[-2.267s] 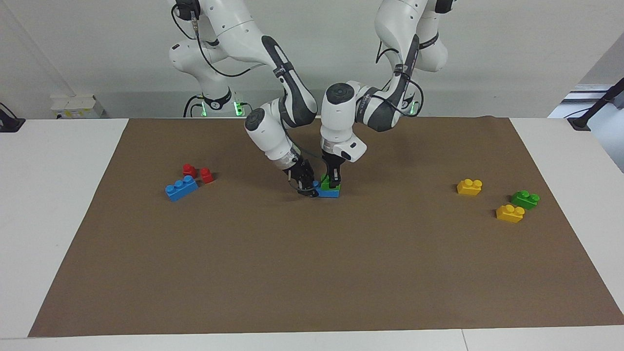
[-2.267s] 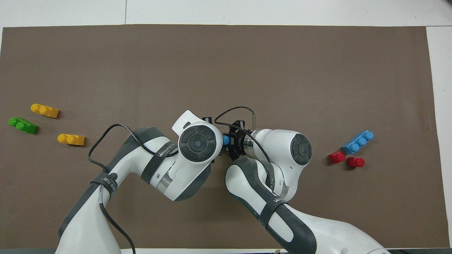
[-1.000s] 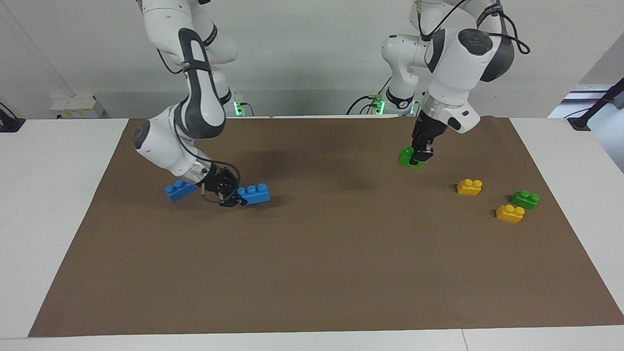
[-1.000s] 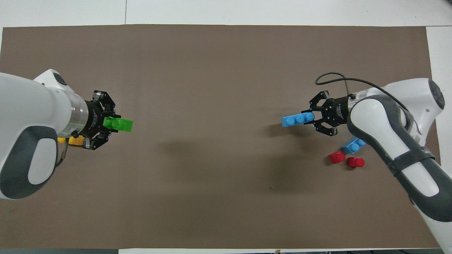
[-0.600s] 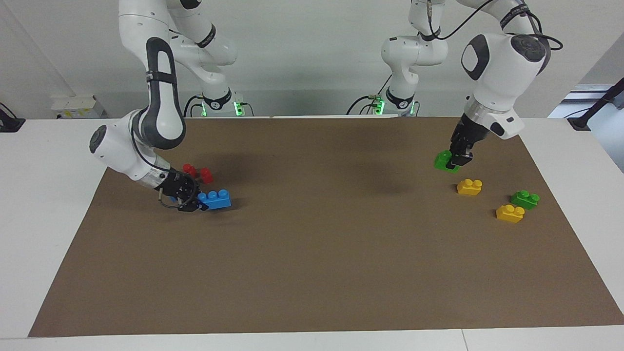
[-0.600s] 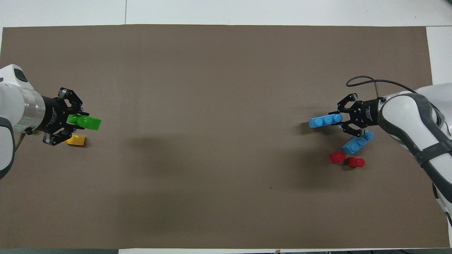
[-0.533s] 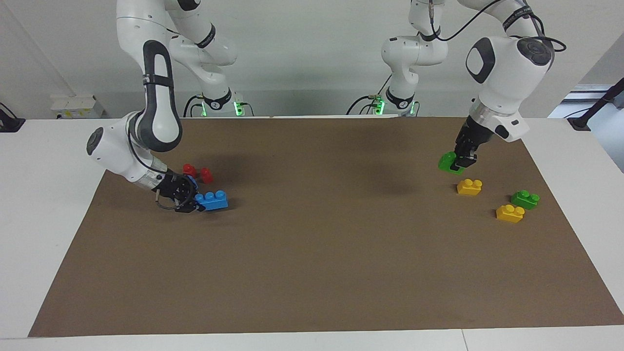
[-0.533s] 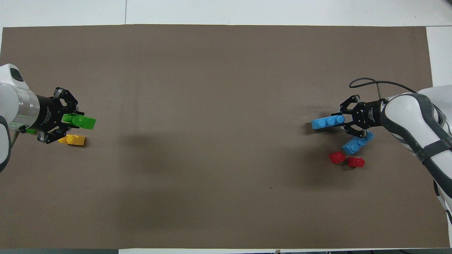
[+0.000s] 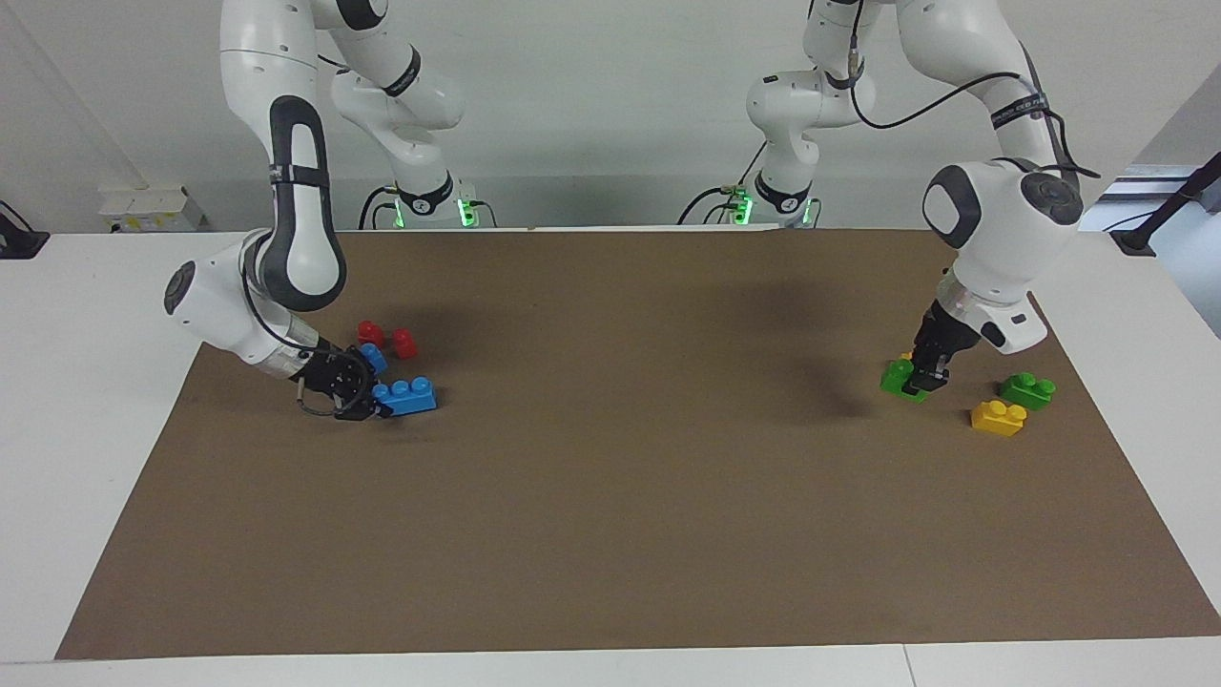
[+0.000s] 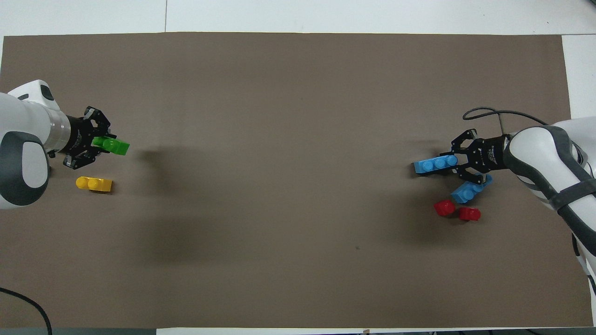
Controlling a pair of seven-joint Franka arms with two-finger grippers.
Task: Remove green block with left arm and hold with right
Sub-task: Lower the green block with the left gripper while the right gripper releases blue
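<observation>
yellow brick [image 9: 998,418], red bricks [image 9: 386,338], brown mat [image 9: 610,534]

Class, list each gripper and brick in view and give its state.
left gripper: shut on green block
green block: gripped
right gripper: shut on blue brick
blue brick: gripped by one end
second blue brick: loose on mat
second green brick: loose on mat
yellow brick: loose on mat
red pieces: loose on mat

We cannot see one yellow brick [image 9: 907,359] in full; the held green block [image 9: 898,378] covers most of it. The right gripper [image 9: 370,401] hides much of the second blue brick [image 9: 373,357]. Overhead, both arms run off the edges.
</observation>
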